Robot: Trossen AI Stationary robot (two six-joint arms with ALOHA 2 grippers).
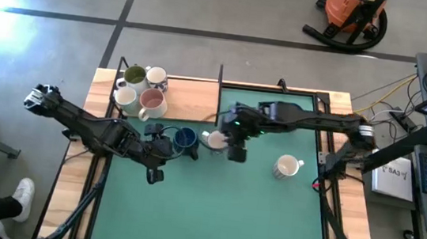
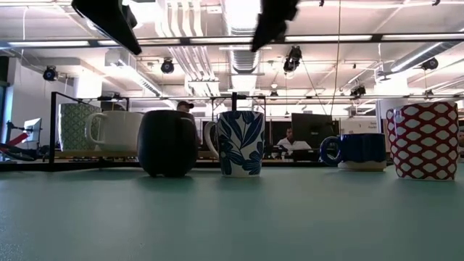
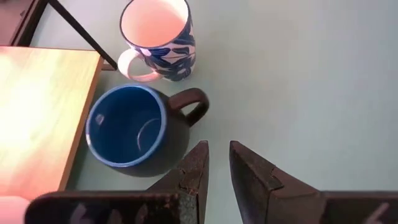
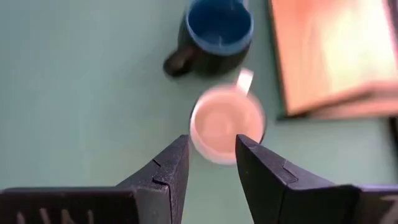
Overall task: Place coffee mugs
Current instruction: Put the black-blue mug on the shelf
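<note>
A dark mug with a blue inside (image 1: pixel 185 139) (image 3: pixel 127 134) and a white mug with blue leaves (image 1: pixel 213 140) (image 3: pixel 158 37) stand side by side on the green mat, by the wooden shelf's near edge. My left gripper (image 3: pixel 219 163) (image 1: pixel 169 150) hovers just on the dark mug's near side. Its fingers are a little apart with nothing between them. My right gripper (image 4: pixel 212 155) (image 1: pixel 236 150) hangs open above the leaf mug (image 4: pixel 227 124), clear of it. A red-and-white patterned mug (image 1: pixel 288 167) (image 2: pixel 424 140) stands alone to the right.
Several mugs (image 1: pixel 141 90) are grouped on the wooden shelf (image 1: pixel 192 93) at the far left. A black frame post (image 1: pixel 220 76) rises at the shelf's right end. Another navy mug (image 2: pixel 355 151) shows farther back in the low view. Bare green mat (image 1: pixel 211 215) lies toward the near edge.
</note>
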